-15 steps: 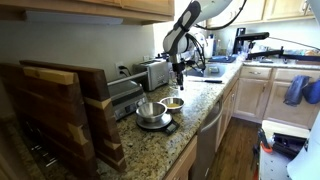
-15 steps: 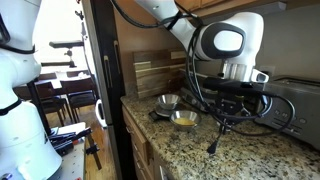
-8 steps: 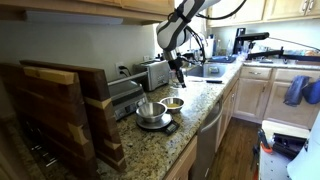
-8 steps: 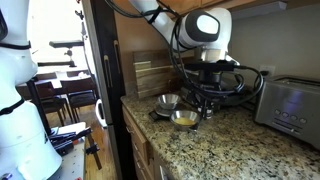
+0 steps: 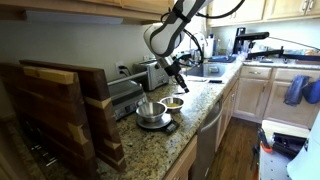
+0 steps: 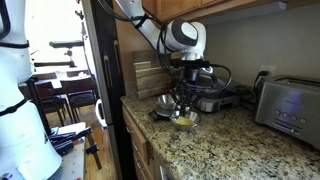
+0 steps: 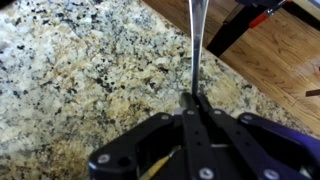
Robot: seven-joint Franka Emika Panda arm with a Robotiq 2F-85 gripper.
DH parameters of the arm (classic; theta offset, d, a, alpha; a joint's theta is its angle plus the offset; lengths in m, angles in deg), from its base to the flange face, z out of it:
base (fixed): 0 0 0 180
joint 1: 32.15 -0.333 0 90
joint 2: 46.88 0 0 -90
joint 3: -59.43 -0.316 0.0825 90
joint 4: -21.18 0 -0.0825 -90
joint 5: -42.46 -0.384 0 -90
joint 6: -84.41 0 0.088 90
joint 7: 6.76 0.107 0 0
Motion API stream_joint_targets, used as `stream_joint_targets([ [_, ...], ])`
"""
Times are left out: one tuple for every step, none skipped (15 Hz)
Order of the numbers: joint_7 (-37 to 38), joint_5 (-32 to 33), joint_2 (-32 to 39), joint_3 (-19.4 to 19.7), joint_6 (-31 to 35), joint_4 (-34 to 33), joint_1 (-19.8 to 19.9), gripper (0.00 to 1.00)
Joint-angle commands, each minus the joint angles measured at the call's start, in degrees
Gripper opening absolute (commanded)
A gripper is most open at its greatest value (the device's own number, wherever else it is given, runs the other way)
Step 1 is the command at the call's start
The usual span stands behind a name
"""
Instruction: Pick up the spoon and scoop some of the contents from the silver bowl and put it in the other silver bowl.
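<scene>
My gripper [image 7: 196, 100] is shut on the spoon [image 7: 194, 45]; its thin handle points straight out from the fingertips over the granite counter [image 7: 80, 70]. In an exterior view the gripper [image 5: 172, 68] hangs tilted above two silver bowls, with the spoon [image 5: 179, 82] slanting down toward them. One bowl [image 5: 150, 108] stands on a black scale. The other bowl [image 5: 174, 103] holds yellowish contents. In an exterior view the gripper [image 6: 186, 95] is just above the yellow-filled bowl [image 6: 184, 120], beside the second bowl [image 6: 166, 101]. The spoon's scoop end is not clear.
A toaster [image 5: 153, 72] stands behind the bowls and also shows in an exterior view [image 6: 288, 100]. Wooden cutting boards [image 5: 60, 100] lean at the counter's end. A sink [image 5: 212, 68] lies farther along. The counter's front edge drops to the wood floor [image 7: 270, 60].
The arm has swung along the counter with the spoon, from in front of the toaster to just above the two bowls. The gripper has tilted.
</scene>
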Motion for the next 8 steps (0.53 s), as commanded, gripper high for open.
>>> stream_joint_targets([
  [0.44, -0.10, -3.22, -0.77, -0.18, 2.81, -0.20, 0.04],
  [-0.57, -2.20, -3.61, -0.92, 0.21, 2.34, 0.68, 0.04],
  [0.03, -0.61, -0.06, -0.85, -0.07, 0.23, 0.00, 0.06],
  [0.02, -1.00, -0.25, -0.84, -0.07, 0.18, 0.08, 0.06],
  [-0.01, -1.20, -0.55, -0.80, -0.06, 0.18, 0.18, 0.06],
  [-0.03, -1.28, -0.83, -0.78, -0.06, 0.18, 0.23, 0.06],
  [-0.03, -1.34, -1.01, -0.77, -0.06, 0.18, 0.23, 0.06],
  [-0.03, -1.38, -1.07, -0.77, -0.06, 0.18, 0.23, 0.06],
])
